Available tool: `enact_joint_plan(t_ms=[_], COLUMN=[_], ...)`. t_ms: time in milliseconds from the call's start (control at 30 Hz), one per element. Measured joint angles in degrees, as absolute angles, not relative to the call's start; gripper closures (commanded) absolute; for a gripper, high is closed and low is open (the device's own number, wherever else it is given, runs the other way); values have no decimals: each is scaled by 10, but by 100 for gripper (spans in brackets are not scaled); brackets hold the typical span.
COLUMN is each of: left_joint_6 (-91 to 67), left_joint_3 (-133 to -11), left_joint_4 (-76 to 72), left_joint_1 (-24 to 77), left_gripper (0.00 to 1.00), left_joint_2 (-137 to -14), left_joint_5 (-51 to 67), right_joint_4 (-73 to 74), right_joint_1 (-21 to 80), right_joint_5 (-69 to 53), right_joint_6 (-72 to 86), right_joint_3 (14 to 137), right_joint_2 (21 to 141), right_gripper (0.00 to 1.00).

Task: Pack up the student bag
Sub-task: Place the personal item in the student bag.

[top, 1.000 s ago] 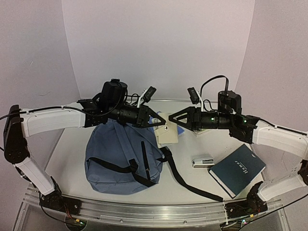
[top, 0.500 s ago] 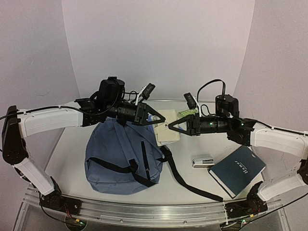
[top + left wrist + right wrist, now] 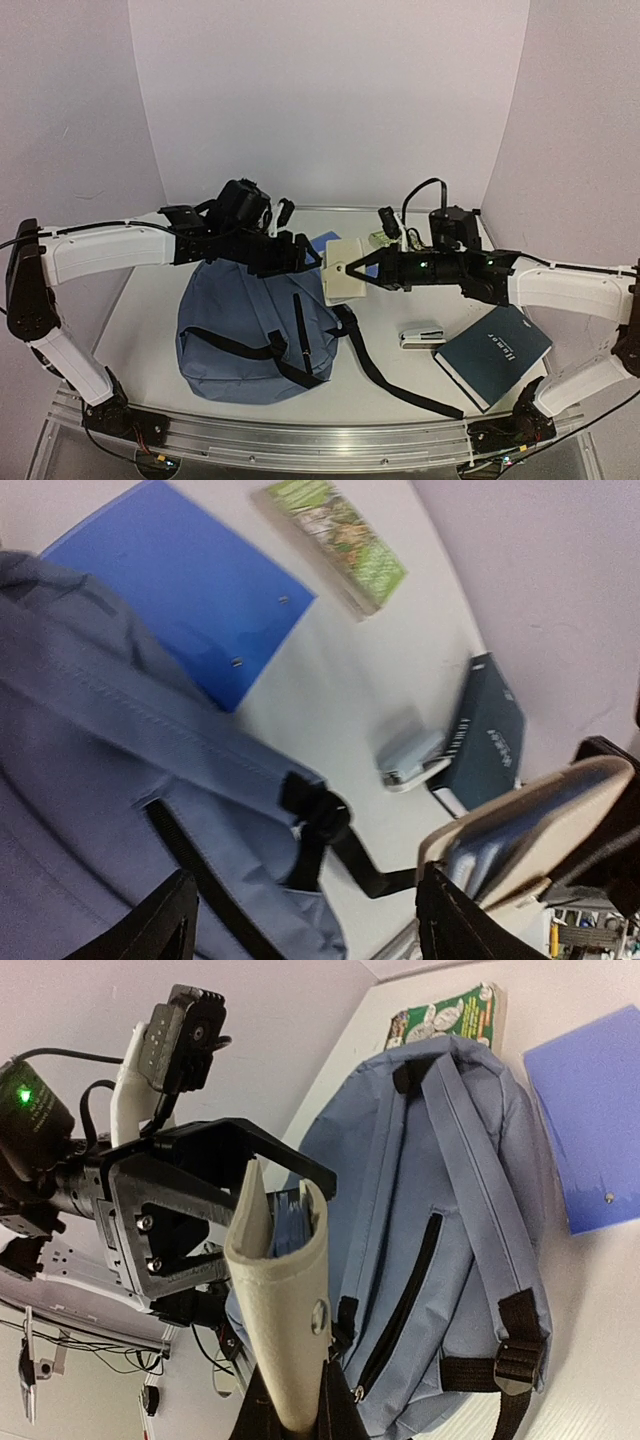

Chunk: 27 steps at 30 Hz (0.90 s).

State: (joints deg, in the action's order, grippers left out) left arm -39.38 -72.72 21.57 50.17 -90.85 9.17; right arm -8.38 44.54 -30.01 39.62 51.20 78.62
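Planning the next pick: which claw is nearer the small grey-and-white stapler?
Right. The right claw, shut on a beige fabric pouch, is just behind and left of the stapler; the open left claw sits farther left, above the slate-blue fabric backpack.

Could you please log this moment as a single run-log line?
left gripper open | right gripper shut on beige pouch | pouch in the air | student bag lying straps-up on table
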Motion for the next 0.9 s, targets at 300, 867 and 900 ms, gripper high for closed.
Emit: enact_joint_plan(t_ms=[300, 867, 900], left_joint_6=[-462, -481, -481], left_joint_3=[-712, -704, -704], left_joint_4=[316, 319, 319], left_joint_1=[502, 502, 502], left_gripper=[23, 23, 22], left_joint_2=[-926, -946, -949], left_joint_5=[-26, -36, -36], right_joint_4=[-78, -67, -63], right_joint_1=[491, 509, 510], right_joint_5=[-253, -183, -175], right_joint_6=[427, 460, 462], right_joint_3=[549, 587, 587], right_joint_2=[893, 993, 995], right_gripper=[100, 100, 100])
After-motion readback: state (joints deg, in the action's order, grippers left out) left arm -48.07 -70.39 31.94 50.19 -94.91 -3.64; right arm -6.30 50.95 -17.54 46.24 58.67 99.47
